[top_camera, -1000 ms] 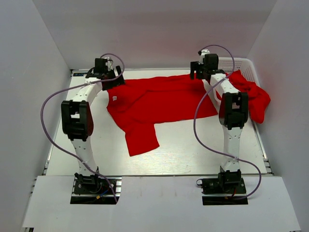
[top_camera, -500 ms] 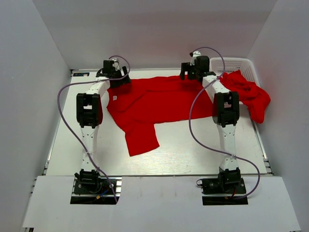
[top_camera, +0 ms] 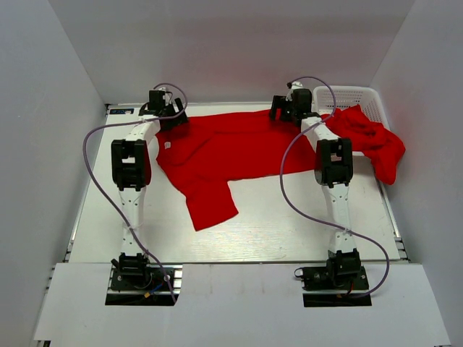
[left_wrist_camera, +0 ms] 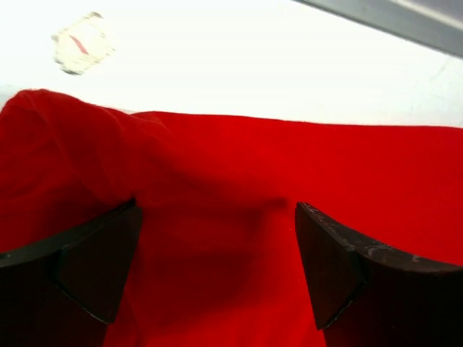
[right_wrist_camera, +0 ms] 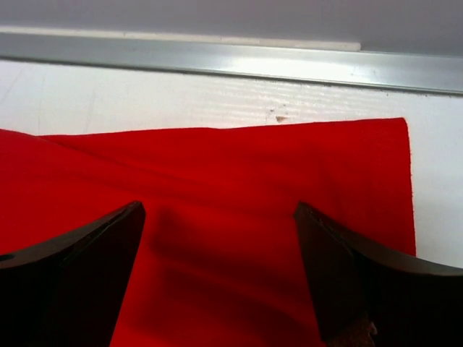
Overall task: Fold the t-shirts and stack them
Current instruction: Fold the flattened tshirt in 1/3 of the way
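The left end effector [left_wrist_camera: 217, 267] and right end effector [right_wrist_camera: 217, 271] rest wide open near the far edge on a bright red cloth t-shirt [top_camera: 231, 152] spread crosswise on the white counter [top_camera: 289, 224], one near each end; more red shirts [top_camera: 376, 141] spill from a white lattice basket [top_camera: 354, 90].

free: bare table [top_camera: 289, 235] near half, between left arm [top_camera: 132, 163] and right arm [top_camera: 333, 163] | blocked: spread t-shirt [top_camera: 239, 148] far centre; white lattice basket [top_camera: 358, 95] with heaped t-shirts [top_camera: 380, 148] far right; walls [top_camera: 43, 144] on three sides
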`<state>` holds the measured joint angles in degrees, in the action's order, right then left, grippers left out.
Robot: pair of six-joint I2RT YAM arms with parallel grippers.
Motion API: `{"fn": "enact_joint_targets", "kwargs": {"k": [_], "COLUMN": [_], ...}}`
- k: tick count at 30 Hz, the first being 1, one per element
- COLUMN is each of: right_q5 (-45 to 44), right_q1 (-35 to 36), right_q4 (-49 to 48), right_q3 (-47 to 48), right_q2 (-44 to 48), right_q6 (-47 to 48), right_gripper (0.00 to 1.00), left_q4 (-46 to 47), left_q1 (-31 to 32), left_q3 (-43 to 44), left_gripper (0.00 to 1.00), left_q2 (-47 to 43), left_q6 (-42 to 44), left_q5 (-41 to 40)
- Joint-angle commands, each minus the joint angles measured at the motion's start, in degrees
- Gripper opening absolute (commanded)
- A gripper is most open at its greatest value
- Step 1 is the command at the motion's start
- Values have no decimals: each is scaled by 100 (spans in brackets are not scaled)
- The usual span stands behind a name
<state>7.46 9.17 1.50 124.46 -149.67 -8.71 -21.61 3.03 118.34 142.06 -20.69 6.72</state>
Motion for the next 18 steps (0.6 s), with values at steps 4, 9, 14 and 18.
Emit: {"fn": "enact_joint_targets", "kwargs": {"k": [4,9,14,18], "right_q5": [-114,325,581,589], "right_q1": [-91,-73,-56,-56], "right_q4": [-254,-606,-712,-756], "right_q3": [245,210,333,298], "right_q2": [-283,-239,-116,200], "right_q6": [-403,-439,-421,-395], "right_gripper": [90,90,90,90], "left_q4": [-266,234,236,385], "left_q1": [-391,-391,-391,-391], "left_q3": [258,864,1428,1428], "left_gripper": [99,99,99,99], "left_q2": [586,1042,1105,649], "left_q6": [134,477,600,654], "left_q5": [12,804,840,840]}}
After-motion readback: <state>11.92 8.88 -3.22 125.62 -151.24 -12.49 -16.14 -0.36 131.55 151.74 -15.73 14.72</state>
